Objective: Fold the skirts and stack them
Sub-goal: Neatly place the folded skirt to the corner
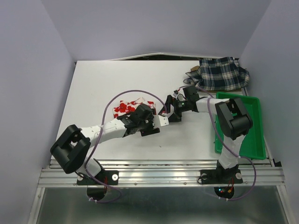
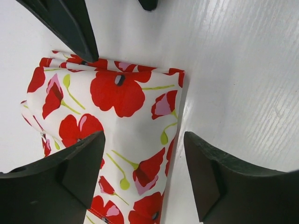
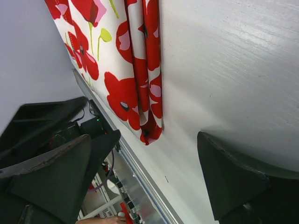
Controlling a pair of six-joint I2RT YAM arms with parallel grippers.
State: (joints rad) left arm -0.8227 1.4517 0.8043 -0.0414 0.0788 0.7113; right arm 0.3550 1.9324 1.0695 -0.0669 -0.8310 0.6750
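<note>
Folded white cloth skirt with red flower print (image 2: 117, 107) lies flat on the white table (image 1: 93, 88), left of centre, folded into a compact rectangle with a doubled edge along one side. Left gripper (image 2: 144, 140) sits over it, jaws apart and nothing clamped; one finger (image 2: 70, 172) overlaps the cloth in the wrist view and the other is over bare table just beside the skirt's edge. Whether the finger touches the cloth: cannot tell. Right gripper (image 3: 145, 140) reaches in from the right toward the same skirt, jaws spread wide and holding nothing, with the folded edge near its left finger (image 3: 56, 172) and bare table under the rest of the gap. Dark navy-and-white plaid cloth skirt (image 1: 222, 72) lies crumpled at the far right corner, well apart from both grippers. A bit of plain tan-brown cloth skirt (image 1: 192, 70) shows at its left edge, partly covered. Green plastic rectangular tray (image 1: 254, 140) sits along the right side, near the right arm's base.
</note>
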